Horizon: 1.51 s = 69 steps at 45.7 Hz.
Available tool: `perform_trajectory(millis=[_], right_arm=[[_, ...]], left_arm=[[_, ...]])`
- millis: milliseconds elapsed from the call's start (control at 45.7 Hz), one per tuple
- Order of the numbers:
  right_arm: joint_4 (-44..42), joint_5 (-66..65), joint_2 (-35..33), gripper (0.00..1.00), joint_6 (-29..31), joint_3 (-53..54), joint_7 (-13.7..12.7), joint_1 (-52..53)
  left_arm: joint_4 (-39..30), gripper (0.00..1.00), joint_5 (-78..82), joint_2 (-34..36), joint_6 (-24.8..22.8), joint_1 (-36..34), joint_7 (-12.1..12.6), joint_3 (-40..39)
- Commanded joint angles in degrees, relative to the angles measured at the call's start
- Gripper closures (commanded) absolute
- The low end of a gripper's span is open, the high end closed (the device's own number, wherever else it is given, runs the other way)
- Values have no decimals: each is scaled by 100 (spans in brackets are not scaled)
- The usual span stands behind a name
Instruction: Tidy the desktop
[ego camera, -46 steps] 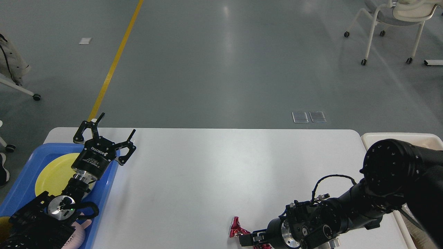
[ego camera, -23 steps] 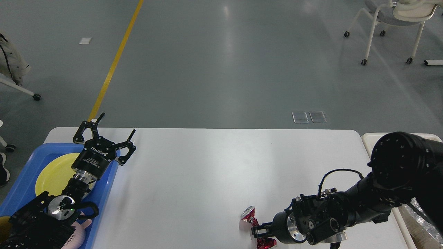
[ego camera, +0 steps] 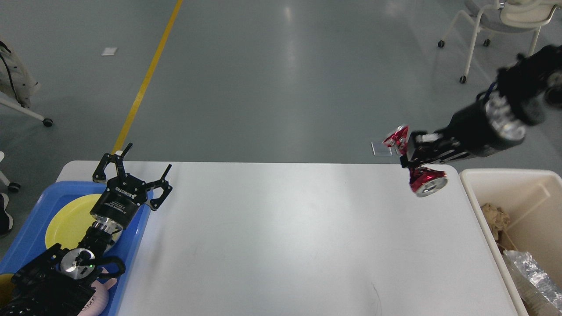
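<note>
One crushed red can (ego camera: 417,175), light and dented, sits pinched mid-body in my right gripper (ego camera: 410,163) at two o'clock; left gripper (ego camera: 131,169) fingers spread, empty

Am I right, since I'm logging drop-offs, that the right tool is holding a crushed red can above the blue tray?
Not quite. The head view shows the right tool holding the crushed red can near the cream bin at the desktop's right end. The blue tray is at the left end.
</note>
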Motion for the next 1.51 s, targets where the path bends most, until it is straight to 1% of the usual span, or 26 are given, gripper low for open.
perform_trajectory(millis=[0,66,109,153,197,241,306,372,438,460,547,591,657,744,766,788,810,832,854,985,1138,1204,1248,1401,1423,1488], right_arm=[[-379,-901,-717,100,997,5,121,720],[-580,-1270,-920,100,988,-47,113,667],[-879,-1560,-1060,100,962,-117,104,545],[-1291,-1833,-1218,100,875,-135,104,151],[-1862,-2027,-1377,100,638,-118,113,-498],[-2538,-2115,-1395,100,147,-65,121,-1298],[-3417,-2116,-1299,100,-845,-21,148,-2651],[-4200,-2054,-1123,100,-1926,14,270,-4092],[-4895,-1888,-833,100,-2788,181,394,-5428],[-5106,-1756,-719,100,-2991,268,394,-5859],[-5897,-1080,-297,100,-3379,646,385,-7442],[-6327,-816,-34,100,-3511,813,385,-7996],[-6899,-604,379,100,-3670,998,376,-8534],[-7234,-560,661,100,-3740,1200,359,-8930],[-7226,-551,688,98,-3740,1279,350,-8957],[-7226,-560,740,82,-3749,1402,341,-9000],[-7235,-560,776,62,-3775,1516,324,-9018],[-7243,-551,820,34,-3784,1622,323,-9036],[-7270,-551,846,0,-3810,1762,315,-9062],[-7296,-551,873,0,-3811,2220,280,-9256],[-7296,-542,855,0,-3819,2422,280,-9265],[-7270,-332,846,0,-3819,2728,280,-9177],[-7252,27,829,0,-3811,3211,280,-9107],[-7130,1670,750,0,-3740,5390,253,-8466],[-6964,2108,741,0,-3740,6098,253,-8352],[-6516,2751,697,0,-3740,7392,253,-8263]], left_arm=[[1,1,0,0,0,0,-9,6],[1,1,0,0,0,0,-9,6],[1,1,0,0,0,0,-9,6],[1,1,0,0,0,0,-9,6],[1,1,0,0,0,-9,-9,6],[1,1,0,0,0,0,0,6],[1,1,0,0,0,-9,-9,6],[1,1,0,0,0,0,-9,6],[1,1,0,0,0,-9,-9,6],[1,1,0,0,0,0,0,6],[9,1,0,0,0,0,-9,-3],[1,1,0,0,0,-9,-9,-3],[9,1,0,0,0,-9,-9,-3],[1,1,0,0,0,-9,-9,-3],[1,1,0,0,0,-9,0,-3],[1,1,0,0,0,0,-9,-3],[1,1,0,0,0,-9,-9,-3],[1,1,0,0,0,-9,-9,-3],[1,1,0,0,0,0,-9,-3],[1,1,0,0,0,-9,-9,-3],[9,1,0,0,0,0,-9,-3],[1,1,0,0,0,-9,-9,-3],[1,1,0,0,0,-9,-9,-3],[1,1,0,0,0,-9,-9,-3],[1,1,0,0,0,-9,0,-3],[1,1,0,0,0,-9,0,-3]])
